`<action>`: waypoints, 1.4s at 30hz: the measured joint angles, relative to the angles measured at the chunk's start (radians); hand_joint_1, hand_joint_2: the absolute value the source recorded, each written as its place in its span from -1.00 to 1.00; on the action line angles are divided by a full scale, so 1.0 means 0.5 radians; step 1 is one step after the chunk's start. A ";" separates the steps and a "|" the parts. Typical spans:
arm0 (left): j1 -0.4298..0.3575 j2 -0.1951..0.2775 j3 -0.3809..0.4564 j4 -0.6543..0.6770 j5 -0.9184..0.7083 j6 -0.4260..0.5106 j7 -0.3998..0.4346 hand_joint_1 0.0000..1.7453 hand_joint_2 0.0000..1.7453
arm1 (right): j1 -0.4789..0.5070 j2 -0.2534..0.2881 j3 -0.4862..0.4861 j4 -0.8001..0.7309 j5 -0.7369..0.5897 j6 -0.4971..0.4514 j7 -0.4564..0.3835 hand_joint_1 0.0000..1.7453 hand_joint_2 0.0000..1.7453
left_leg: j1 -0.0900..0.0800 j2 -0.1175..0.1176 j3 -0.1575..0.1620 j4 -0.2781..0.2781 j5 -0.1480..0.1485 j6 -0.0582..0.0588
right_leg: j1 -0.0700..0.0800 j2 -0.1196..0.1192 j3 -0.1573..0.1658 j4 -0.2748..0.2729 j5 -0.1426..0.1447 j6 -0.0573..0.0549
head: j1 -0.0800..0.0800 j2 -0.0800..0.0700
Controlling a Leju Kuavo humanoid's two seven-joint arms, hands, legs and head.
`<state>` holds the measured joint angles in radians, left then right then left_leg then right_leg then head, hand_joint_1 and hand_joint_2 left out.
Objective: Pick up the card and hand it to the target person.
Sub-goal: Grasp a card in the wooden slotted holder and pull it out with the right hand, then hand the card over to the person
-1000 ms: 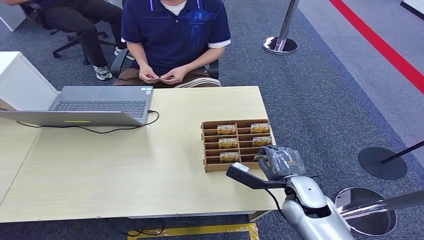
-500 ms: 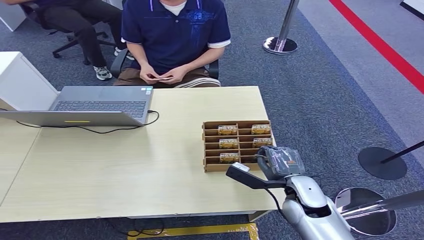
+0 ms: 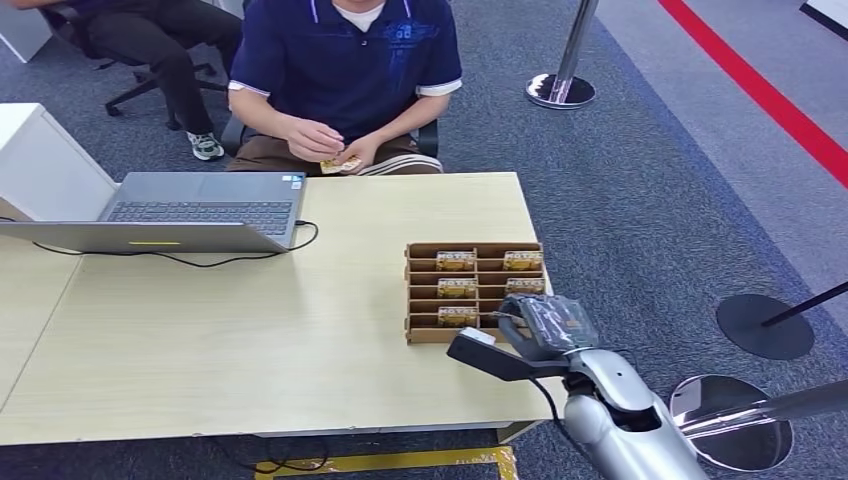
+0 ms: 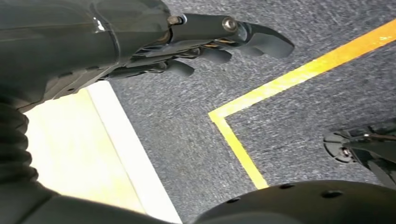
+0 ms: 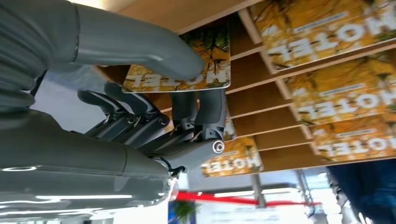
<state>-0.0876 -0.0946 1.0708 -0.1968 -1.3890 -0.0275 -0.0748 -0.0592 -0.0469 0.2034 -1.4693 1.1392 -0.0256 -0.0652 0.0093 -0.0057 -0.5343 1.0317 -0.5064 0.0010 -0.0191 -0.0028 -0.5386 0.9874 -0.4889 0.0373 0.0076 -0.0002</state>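
A brown wooden card rack [image 3: 475, 246] stands on the table [image 3: 250, 330] near its right edge, with several yellow HOTEL cards [image 3: 456, 261] in its slots. My right hand [image 3: 545, 325] is at the rack's near right corner. In the right wrist view it pinches one card [image 5: 210, 70], thumb [image 5: 140, 46] on one face and fingers [image 5: 205, 112] on the other, close against the rack's partitions [image 5: 247, 100]. The seated person [image 3: 345, 70] in a dark blue shirt is across the table, holding a yellow card [image 3: 340, 164]. My left hand [image 4: 210, 46] hangs over the carpet, holding nothing.
An open grey laptop [image 3: 200, 205] with a black cable sits at the table's far left, beside a white cabinet [image 3: 40, 170]. Stanchion bases stand on the carpet at the far right [image 3: 560, 90] and near right [image 3: 765, 325]. A second seated person [image 3: 150, 30] is at the back left.
My right hand has shifted slightly left at the rack's near corner. The person's hands have moved, and a yellow card now shows between them.
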 joint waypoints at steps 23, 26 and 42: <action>0.000 0.001 0.000 0.000 0.002 0.031 -0.002 -1.00 1.00 | 0.045 -0.053 0.068 -0.118 -0.412 0.071 -0.268 0.90 1.00 | 0.000 0.000 0.000 0.000 0.000 0.000 | 0.000 0.000 0.000 0.000 0.000 0.000 | 0.000 0.000; 0.000 0.001 0.000 0.000 0.005 0.031 -0.002 -1.00 1.00 | 0.043 -0.061 0.068 -0.167 -0.423 0.043 -0.266 0.90 1.00 | 0.000 0.000 -0.001 0.000 0.000 0.000 | 0.000 0.000 0.000 0.000 0.000 0.000 | 0.000 0.000; -0.003 0.002 0.000 0.000 0.004 0.031 0.002 -1.00 1.00 | -0.392 -0.040 0.235 -0.161 -0.653 0.063 -0.349 0.90 1.00 | 0.000 0.000 -0.001 0.000 0.002 0.000 | 0.000 0.001 0.001 0.001 0.001 0.000 | 0.000 0.000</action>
<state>-0.0889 -0.0938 1.0708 -0.1968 -1.3869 -0.0117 -0.0737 -0.2553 -0.0669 0.3211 -1.5497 0.8128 0.0057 -0.2398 0.0093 -0.0055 -0.5350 1.0317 -0.5055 0.0011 -0.0191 -0.0022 -0.5383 0.9879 -0.4884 0.0375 0.0076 -0.0002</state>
